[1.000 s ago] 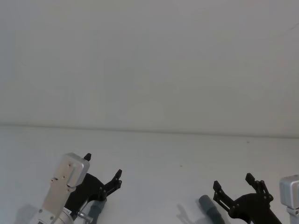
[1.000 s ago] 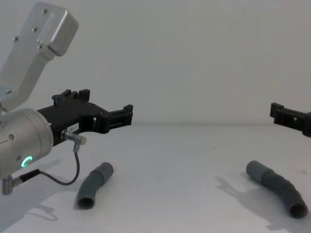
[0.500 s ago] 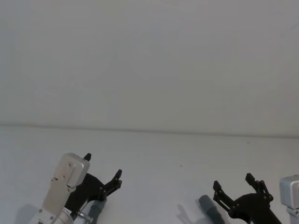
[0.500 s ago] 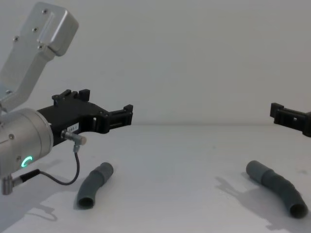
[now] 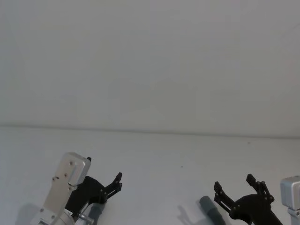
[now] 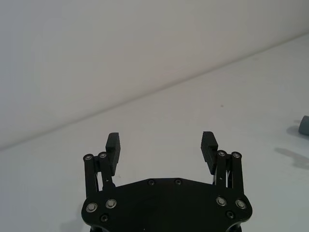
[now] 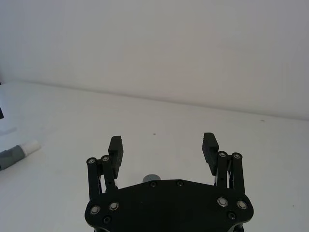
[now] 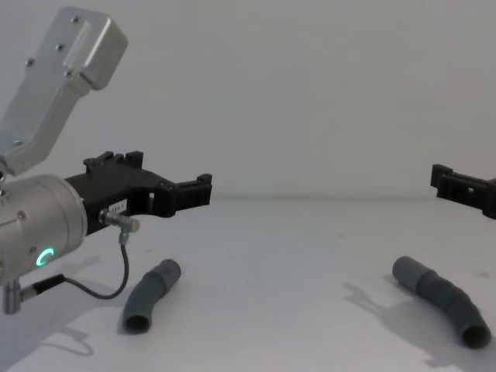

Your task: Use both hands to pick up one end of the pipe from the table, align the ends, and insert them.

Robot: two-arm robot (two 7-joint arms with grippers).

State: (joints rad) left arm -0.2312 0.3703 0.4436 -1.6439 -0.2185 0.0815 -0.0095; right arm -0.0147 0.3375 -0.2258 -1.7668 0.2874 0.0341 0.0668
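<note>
1. Head view: high, facing forward and down; table (image 5: 187, 154) low in frame, left gripper (image 5: 104, 168) and right gripper (image 5: 233, 182) at the bottom edge.
2. Chest view: low, looking across the table; left gripper near and large.
3. Wrist views: each close behind its own gripper, jaws apart, facing forward over the table.
4. Shared: head and chest views both take in the shorter pipe piece (image 8: 151, 297) and the longer pipe piece (image 8: 442, 298).

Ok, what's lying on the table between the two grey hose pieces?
Nothing. In the chest view, the stretch of white table between the left hose piece and the right hose piece is bare.
</note>
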